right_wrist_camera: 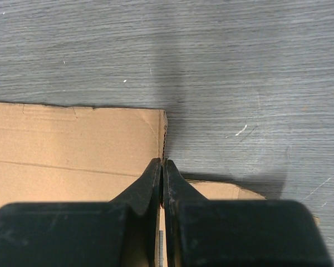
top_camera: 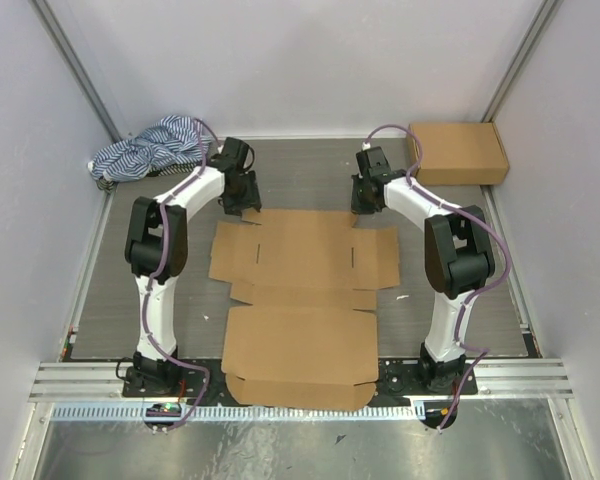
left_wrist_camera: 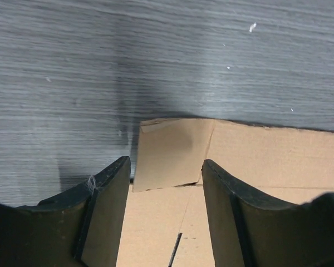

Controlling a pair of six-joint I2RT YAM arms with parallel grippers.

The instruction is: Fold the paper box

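The paper box (top_camera: 305,260) is lying flat on the table (top_camera: 115,300); your left gripper (left_wrist_camera: 167,164) is straddling its far-left corner flap (left_wrist_camera: 170,150), jaws open, seemingly to pinch it, while your right gripper (right_wrist_camera: 163,164), closed, is touching the far-right corner

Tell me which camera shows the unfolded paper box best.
The top external view: the paper box lies flat there, nearly its whole outline visible. The left wrist view shows only one far corner of it, the right wrist view only the other.
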